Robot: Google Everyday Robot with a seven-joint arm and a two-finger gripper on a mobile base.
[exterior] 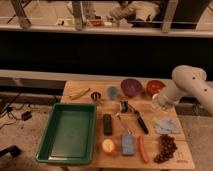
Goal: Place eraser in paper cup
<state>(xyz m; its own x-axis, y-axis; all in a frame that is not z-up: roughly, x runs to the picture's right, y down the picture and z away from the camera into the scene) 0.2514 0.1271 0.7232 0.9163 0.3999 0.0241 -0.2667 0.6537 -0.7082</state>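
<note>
Eraser first: the small black block lies flat on the wooden table, lengthwise toward the camera, well to the left of the gripper and somewhat nearer the camera. It sits just beside the right wall of the green tray, and nothing is touching it.

The gripper hangs at the end of the white arm, which reaches in from the right side and slopes down and leftward over the far right part of the table. Its fingers are spread apart and released, grasping nothing.

A pale round shape that appears to be the paper cup sits right at the gripper, on its far-left side. It blends with the white of the arm, so I cannot tell whether the two touch.

Just beyond the gripper stands the red bowl, with the purple bowl left of it. Farther left along the back are the small blue cup, the small dark metal cup and a banana.

Directly below the gripper, toward the camera, lies a pale blue cloth, and nearer still a bunch of dark grapes. To the gripper's lower left lie the black-handled slim tool, an orange stick-like item, the blue-grey block and a round orange fruit.
</note>
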